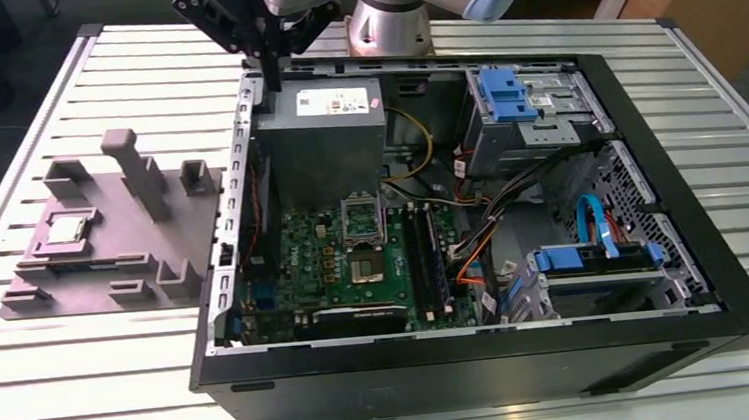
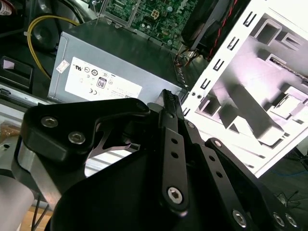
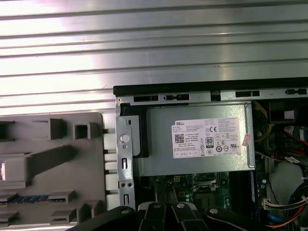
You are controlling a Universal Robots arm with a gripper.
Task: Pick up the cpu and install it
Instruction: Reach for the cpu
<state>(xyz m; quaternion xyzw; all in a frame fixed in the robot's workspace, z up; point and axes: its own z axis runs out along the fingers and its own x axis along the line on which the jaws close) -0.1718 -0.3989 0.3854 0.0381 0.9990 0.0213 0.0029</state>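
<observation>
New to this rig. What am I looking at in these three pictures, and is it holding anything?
It is a single robot arm with a two-fingered gripper, working over a slatted metal table. The exterior view comes from a camera off the arm. Both wrist views come from cameras riding on the arm, so they look past its black fingers. On the table lies an open computer case, with a green motherboard and a grey box with a white label inside. Beside it, at the exterior view's left, sits a grey stepped block carrying the cpu, a small silvery square. The fingers are shut on nothing and hang above the case's corner by the labelled box.
</observation>
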